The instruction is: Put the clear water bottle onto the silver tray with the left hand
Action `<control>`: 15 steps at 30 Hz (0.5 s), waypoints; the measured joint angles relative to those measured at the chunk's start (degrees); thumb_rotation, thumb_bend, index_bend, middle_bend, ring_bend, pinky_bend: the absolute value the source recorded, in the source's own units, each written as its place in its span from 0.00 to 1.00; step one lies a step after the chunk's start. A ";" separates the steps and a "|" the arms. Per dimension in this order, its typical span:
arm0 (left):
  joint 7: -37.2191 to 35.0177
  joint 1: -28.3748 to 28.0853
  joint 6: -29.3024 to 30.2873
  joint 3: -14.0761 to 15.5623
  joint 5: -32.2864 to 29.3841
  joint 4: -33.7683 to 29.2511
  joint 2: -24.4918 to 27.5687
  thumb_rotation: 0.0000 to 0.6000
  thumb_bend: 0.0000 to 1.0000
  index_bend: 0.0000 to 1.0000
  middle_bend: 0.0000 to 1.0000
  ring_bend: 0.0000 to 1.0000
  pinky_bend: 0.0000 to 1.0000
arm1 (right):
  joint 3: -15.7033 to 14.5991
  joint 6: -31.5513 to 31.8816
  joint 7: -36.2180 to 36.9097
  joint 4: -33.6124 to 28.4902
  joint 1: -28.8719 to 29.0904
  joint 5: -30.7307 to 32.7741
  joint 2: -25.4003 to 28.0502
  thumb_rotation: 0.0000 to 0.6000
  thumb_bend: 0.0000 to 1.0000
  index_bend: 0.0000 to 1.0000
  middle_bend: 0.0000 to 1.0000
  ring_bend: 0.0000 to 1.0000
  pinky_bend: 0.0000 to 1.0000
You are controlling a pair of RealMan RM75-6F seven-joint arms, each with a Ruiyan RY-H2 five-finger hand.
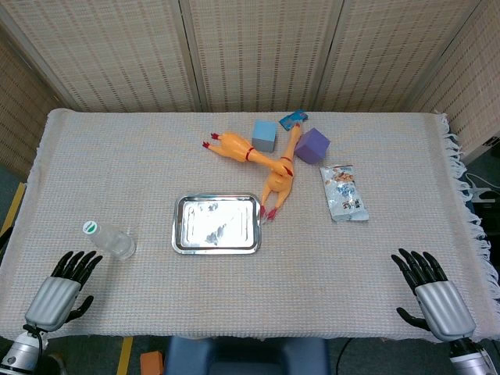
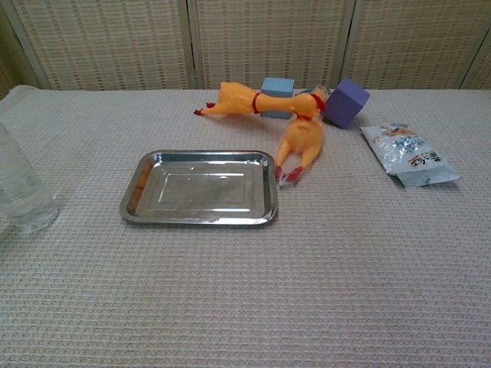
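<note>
The clear water bottle with a green-and-white cap stands upright on the cloth at the left, and in the chest view the bottle shows at the left edge. The silver tray lies empty in the middle, to the bottle's right; the tray also shows in the chest view. My left hand rests near the front left edge, just below the bottle, fingers apart and holding nothing. At the front right, my right hand lies open and empty. Neither hand appears in the chest view.
Two rubber chickens lie behind the tray, one touching its far right corner. A blue cube, a purple cube and a small blue packet sit behind them. A snack bag lies to the right.
</note>
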 measured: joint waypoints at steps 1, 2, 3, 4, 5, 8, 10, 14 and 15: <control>-0.62 -0.01 0.14 -0.01 0.12 0.11 -0.07 1.00 0.36 0.00 0.00 0.00 0.03 | -0.03 -0.13 -0.03 0.00 0.05 0.00 -0.01 1.00 0.11 0.00 0.00 0.00 0.00; -1.42 -0.02 0.30 -0.04 0.21 0.24 -0.14 1.00 0.35 0.00 0.00 0.00 0.03 | -0.06 -0.29 -0.10 0.01 0.12 0.02 -0.02 1.00 0.11 0.00 0.00 0.00 0.00; -2.76 -0.03 0.60 -0.13 0.32 0.47 -0.26 1.00 0.35 0.00 0.00 0.00 0.03 | -0.08 -0.38 -0.14 0.02 0.15 0.07 -0.02 1.00 0.11 0.00 0.00 0.00 0.00; -3.95 -0.02 0.90 -0.26 0.35 0.69 -0.38 1.00 0.34 0.00 0.00 0.00 0.03 | -0.08 -0.42 -0.16 0.04 0.18 0.13 -0.01 1.00 0.11 0.00 0.00 0.00 0.00; -5.29 0.01 1.30 -0.43 0.34 0.95 -0.53 1.00 0.34 0.00 0.00 0.00 0.04 | -0.05 -0.41 -0.12 0.05 0.18 0.21 0.02 1.00 0.11 0.00 0.00 0.00 0.00; -10.74 0.41 3.34 -1.40 -0.11 2.10 -1.25 1.00 0.34 0.00 0.00 0.00 0.06 | 0.21 -0.13 0.21 0.05 0.15 0.59 0.13 1.00 0.11 0.00 0.00 0.00 0.00; -15.23 0.97 5.19 -2.18 -0.72 3.03 -1.69 1.00 0.34 0.00 0.00 0.00 0.07 | 0.42 0.09 0.26 0.11 0.12 0.78 0.13 1.00 0.11 0.00 0.00 0.00 0.00; -23.77 2.55 8.63 -3.94 -2.92 5.27 -2.35 1.00 0.34 0.00 0.00 0.00 0.11 | 0.66 0.08 -0.13 0.21 0.13 1.21 -0.15 1.00 0.11 0.00 0.00 0.00 0.00; -26.21 3.01 9.17 -4.56 -4.12 5.99 -2.58 1.00 0.34 0.00 0.00 0.00 0.11 | 0.68 0.10 -0.36 0.22 0.13 1.20 -0.26 1.00 0.11 0.00 0.00 0.00 0.00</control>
